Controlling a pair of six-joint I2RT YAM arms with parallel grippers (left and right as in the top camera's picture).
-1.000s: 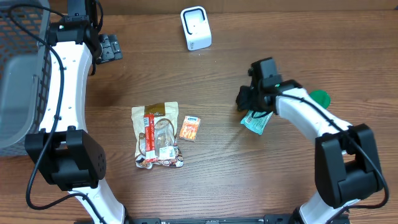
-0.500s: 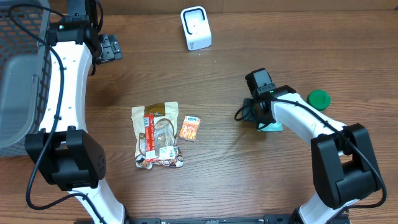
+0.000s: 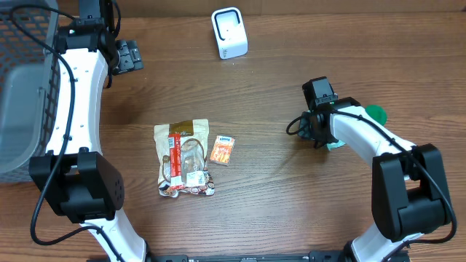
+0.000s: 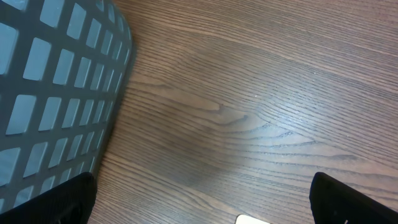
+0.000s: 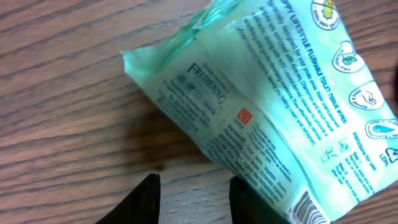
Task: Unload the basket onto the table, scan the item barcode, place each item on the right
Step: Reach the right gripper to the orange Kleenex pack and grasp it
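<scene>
The right gripper (image 5: 194,194) has its jaws partly apart. In the right wrist view its two dark fingertips (image 5: 149,200) rise from the lower edge with bare wood showing between them. The mint-green wipes packet (image 5: 280,106) lies tilted on the table just beyond them, and its lower edge meets the tip nearer the picture's right side. Whether that edge is pinched or only touched cannot be told. The packet's printed back faces the camera, and part of a barcode (image 5: 309,208) shows at its bottom corner, cut off by the frame. From overhead the right gripper (image 3: 314,133) sits low over the right half of the table (image 3: 277,211). Only a sliver of the wipes packet (image 3: 336,144) peeps out beside the arm, near a round green disc (image 3: 376,113).

The left gripper (image 4: 199,208) is spread wide with nothing between its fingers, which show only as dark tips in the two bottom corners of the left wrist view. Below it is bare wood, with the grey mesh basket (image 4: 56,81) to one side. Overhead, the left gripper (image 3: 127,54) hangs near the table's far left, beside the basket (image 3: 22,102).

The white scanner (image 3: 229,33) stands at the far edge, well apart from the packet. Mid-table lie a large snack bag (image 3: 184,156) and, just beside it, a small orange packet (image 3: 222,151)
</scene>
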